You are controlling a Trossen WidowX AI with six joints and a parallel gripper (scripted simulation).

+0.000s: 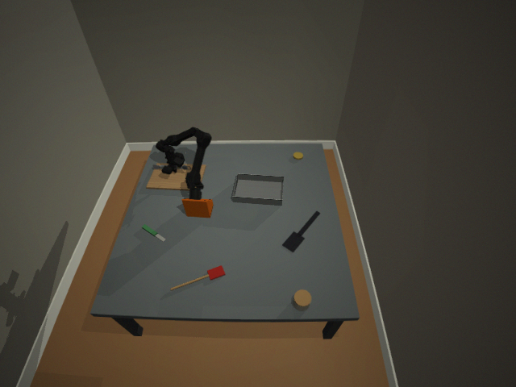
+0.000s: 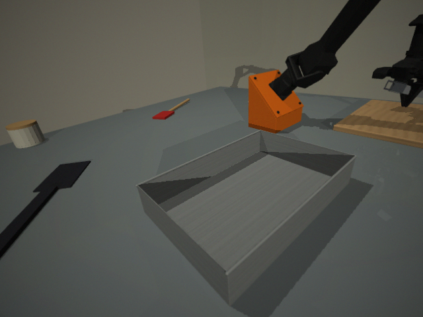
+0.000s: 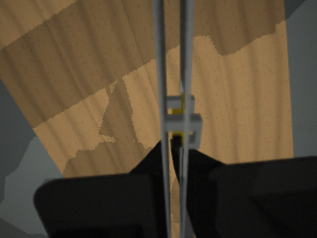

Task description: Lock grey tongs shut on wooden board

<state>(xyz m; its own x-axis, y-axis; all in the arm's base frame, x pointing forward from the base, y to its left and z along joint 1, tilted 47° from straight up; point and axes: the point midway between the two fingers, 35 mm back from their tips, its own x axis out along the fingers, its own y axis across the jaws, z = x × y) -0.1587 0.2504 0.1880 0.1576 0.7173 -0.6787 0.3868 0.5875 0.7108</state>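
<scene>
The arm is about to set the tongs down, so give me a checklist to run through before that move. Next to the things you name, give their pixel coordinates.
- Claw point(image 2: 405, 102) point(image 3: 168, 145) shut on the grey tongs point(image 3: 187, 74): ok
- Tongs' arms squeezed close together: ok
- Gravity lock engaged: cannot tell, it is inside the hinge
- Wooden board point(image 1: 166, 181) point(image 2: 369, 117) point(image 3: 248, 99) beneath the claw: ok
- Roasting tin point(image 1: 258, 201) point(image 2: 290, 235) free of the tongs: ok
- Tongs lying on the board: not ok, held above it

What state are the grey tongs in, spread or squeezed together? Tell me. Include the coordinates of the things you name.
Squeezed together: in the wrist view the tongs' point(image 3: 187, 74) two arms run nearly parallel, close together, between the hand's point(image 3: 174, 149) fingers.
</scene>
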